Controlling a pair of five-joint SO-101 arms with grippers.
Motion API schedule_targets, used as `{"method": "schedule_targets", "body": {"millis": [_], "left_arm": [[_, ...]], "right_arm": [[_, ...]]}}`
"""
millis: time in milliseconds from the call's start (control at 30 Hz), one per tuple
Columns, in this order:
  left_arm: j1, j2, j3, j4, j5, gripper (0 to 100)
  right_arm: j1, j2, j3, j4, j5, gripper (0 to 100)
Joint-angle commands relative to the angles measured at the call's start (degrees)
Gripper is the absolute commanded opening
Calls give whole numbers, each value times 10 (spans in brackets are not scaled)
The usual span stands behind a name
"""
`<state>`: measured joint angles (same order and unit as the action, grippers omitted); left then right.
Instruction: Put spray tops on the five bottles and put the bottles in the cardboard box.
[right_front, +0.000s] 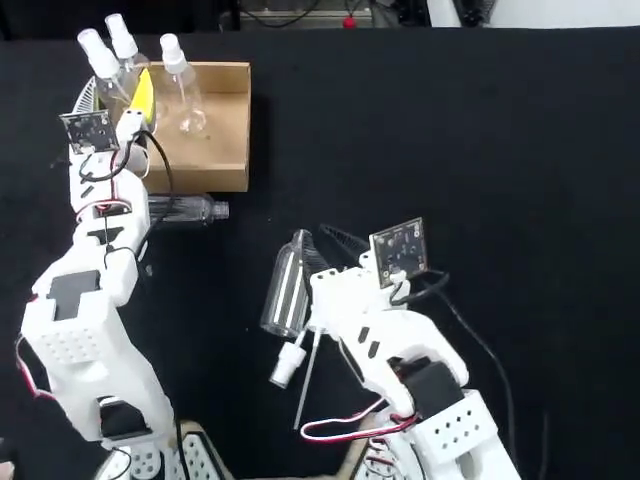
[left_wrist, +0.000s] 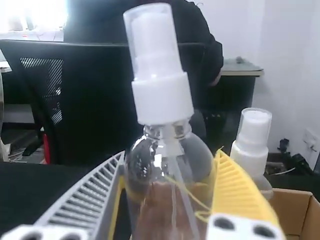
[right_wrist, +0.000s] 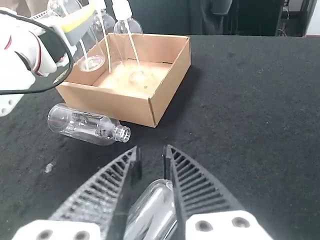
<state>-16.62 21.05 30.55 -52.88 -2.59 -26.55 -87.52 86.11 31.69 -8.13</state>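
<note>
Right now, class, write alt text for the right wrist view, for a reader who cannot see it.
The right end effector is empty, above a clear bottle in the foreground. Beyond it, on the black table, an uncapped bottle lies on its side beside the cardboard box, which holds upright spray-topped bottles.

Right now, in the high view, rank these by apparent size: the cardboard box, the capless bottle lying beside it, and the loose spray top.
1. cardboard box
2. capless bottle
3. spray top, clearly the smallest
</note>
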Motion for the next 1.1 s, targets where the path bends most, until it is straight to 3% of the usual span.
{"method": "schedule_targets", "body": {"millis": [0, 633, 833, 1067], "left_arm": [[-3, -8, -33, -15, 6, 245], [-2, -6, -33, -15, 6, 245], [-6, 48, -70, -19, 6, 245], [-12, 102, -77, -95, 6, 245]], "right_arm": [[11, -10, 4, -16, -4, 82], [11, -10, 7, -16, -5, 82], [11, -10, 7, -16, -5, 82], [11, -10, 7, -16, -5, 82]]}}
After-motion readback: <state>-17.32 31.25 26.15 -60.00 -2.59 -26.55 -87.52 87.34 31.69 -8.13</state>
